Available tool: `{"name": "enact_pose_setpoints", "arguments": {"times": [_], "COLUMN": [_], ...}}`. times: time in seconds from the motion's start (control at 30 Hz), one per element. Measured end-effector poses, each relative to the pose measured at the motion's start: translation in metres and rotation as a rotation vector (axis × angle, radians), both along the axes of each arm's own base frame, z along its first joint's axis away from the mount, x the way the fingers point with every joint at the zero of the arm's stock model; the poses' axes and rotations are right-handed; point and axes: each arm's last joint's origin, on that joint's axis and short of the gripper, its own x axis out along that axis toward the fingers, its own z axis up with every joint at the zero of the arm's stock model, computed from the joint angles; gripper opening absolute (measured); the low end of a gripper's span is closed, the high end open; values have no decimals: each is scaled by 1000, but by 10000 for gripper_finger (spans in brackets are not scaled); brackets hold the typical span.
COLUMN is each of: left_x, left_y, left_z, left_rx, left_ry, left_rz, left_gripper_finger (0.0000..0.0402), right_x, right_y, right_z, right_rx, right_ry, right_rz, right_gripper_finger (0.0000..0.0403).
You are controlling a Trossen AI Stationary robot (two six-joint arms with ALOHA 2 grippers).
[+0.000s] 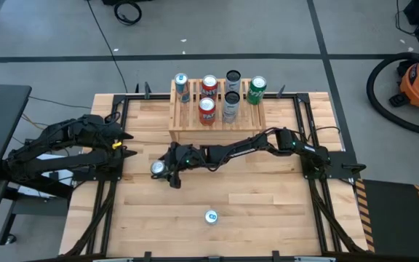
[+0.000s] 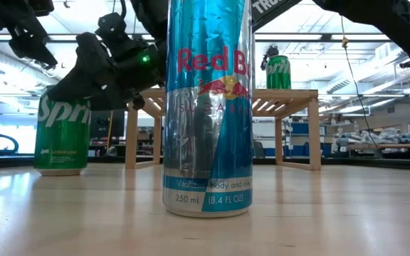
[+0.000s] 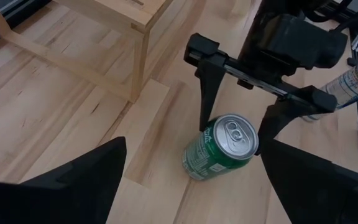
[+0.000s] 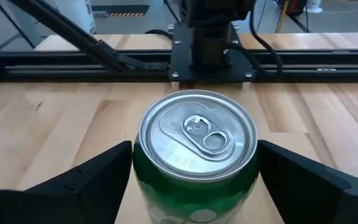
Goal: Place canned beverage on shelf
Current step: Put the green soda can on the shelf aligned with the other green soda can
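A green Sprite can (image 1: 157,169) stands upright on the table left of centre, also seen in the low view (image 2: 61,135). My right gripper (image 4: 194,163) reaches across from the table's right and is closing on this can. The wooden shelf (image 1: 188,127) stands at the far middle with several cans on its tiers. My left gripper (image 1: 126,143) waits open at the table's left, above the table and clear of the can. My right gripper has the green can between its two fingers, one on each side of the upper wall (image 4: 135,168), just below the lid's rim. The fingers (image 3: 205,106) come from the table's right, slanting slightly down. The can stands upright with its base on the table.
A tall blue-and-silver Red Bull can (image 1: 210,216) stands upright near the table's near edge, filling the low view (image 2: 206,107). Black rails (image 1: 308,138) frame the table. Bare wood lies between the green can and the shelf.
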Motion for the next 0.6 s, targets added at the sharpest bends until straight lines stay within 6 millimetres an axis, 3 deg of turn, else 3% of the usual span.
{"name": "enact_pose_setpoints", "arguments": {"times": [0.37, 0.6], "left_x": [0, 0], "left_y": [0, 0], "left_z": [0, 0], "left_rx": [0, 0], "left_ry": [0, 0], "left_rz": [0, 0], "left_gripper_finger": [373, 373], "right_x": [-2, -3], "right_y": [4, 5], "right_z": [-5, -6], "right_rx": [-43, -57], "right_ry": [57, 70], "right_rz": [-26, -55], "right_gripper_finger": [346, 307]}}
